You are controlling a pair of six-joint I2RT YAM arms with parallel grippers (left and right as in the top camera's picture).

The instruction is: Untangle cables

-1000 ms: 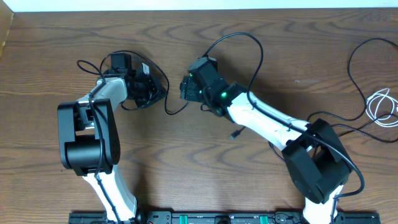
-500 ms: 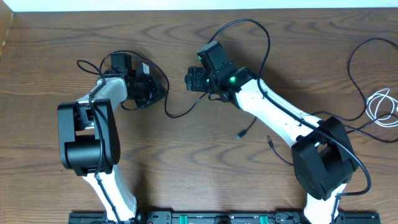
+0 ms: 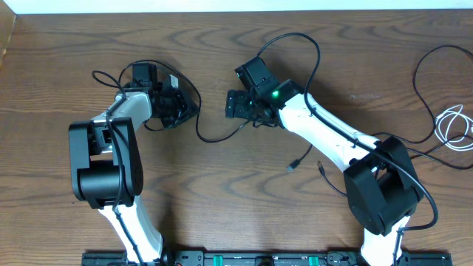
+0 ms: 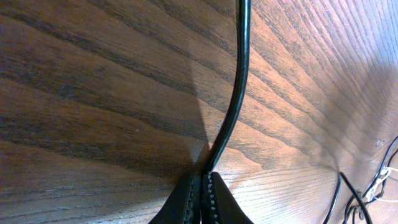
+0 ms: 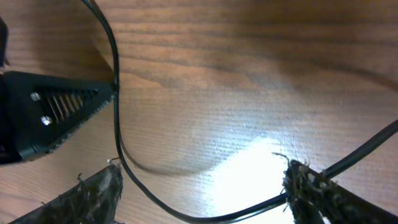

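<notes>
1. Overhead view: the left gripper [image 3: 191, 109] is seen left of centre on the wooden table [image 3: 222, 214]. The right gripper [image 3: 230, 103] is placed just beside it at 3 o'clock, tip facing tip, with the two apart.
2. The left gripper's jaws are pressed together on a black cable [image 3: 214, 135]. In the left wrist view the cable [image 4: 235, 99] is pinched at the very fingertips and is led off toward 12 o'clock.
3. The right gripper's jaws are spread wide and nothing is clamped. In the right wrist view the same cable [image 5: 118, 134] is curved down between the two fingers [image 5: 93, 193]. Whether it touches the finger at 3 o'clock cannot be told.
4. Seen from overhead, the black cable is looped toward 12 o'clock round the left wrist, and at 5 o'clock of the left gripper it sags across the table to the right gripper.
5. The cable's onward run is hidden by the right arm [image 3: 325, 137]. A small plug [image 3: 293, 165] is shown at that arm's 6 o'clock edge, its cord covered.
6. The arm's own thick cable [image 3: 316, 55] is arched over the right gripper at 1 o'clock.
7. A white cable [image 3: 452, 122] and a second black cable [image 3: 417, 81] are laid at the table's 3 o'clock edge, well apart from both grippers.
</notes>
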